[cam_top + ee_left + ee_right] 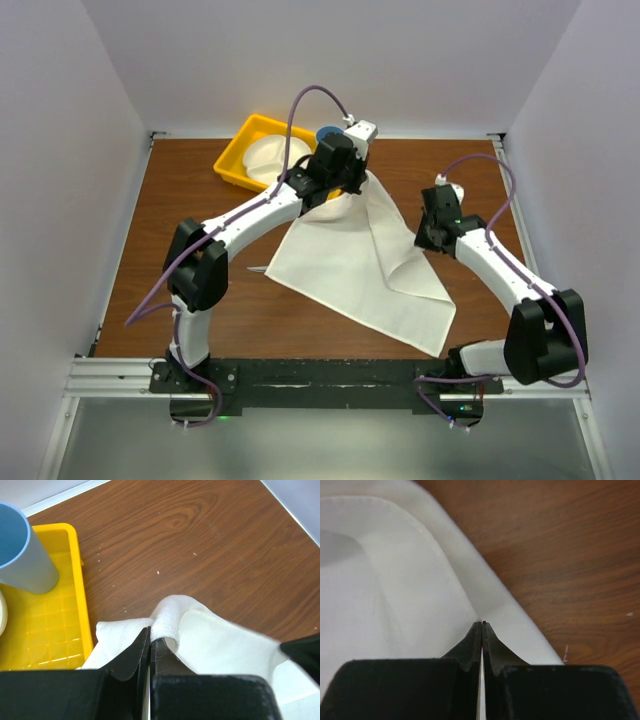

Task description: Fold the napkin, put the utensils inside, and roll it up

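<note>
The white napkin [360,265] lies spread across the middle of the table, its far corner lifted. My left gripper [350,184] is shut on that far corner beside the yellow tray; in the left wrist view the jaws [150,636] pinch a bunched fold of cloth [225,645]. My right gripper [421,238] is shut on the napkin's right edge; in the right wrist view the closed jaws [482,624] grip the cloth [395,580] near its hem. A thin grey tip [256,268], maybe the knife, sticks out from under the napkin's left corner; the rest is hidden.
A yellow tray [238,162] stands at the back left with a white plate [266,156] and a blue cup [327,133]; tray [82,610] and cup [22,550] also show in the left wrist view. White walls enclose the brown table [180,220].
</note>
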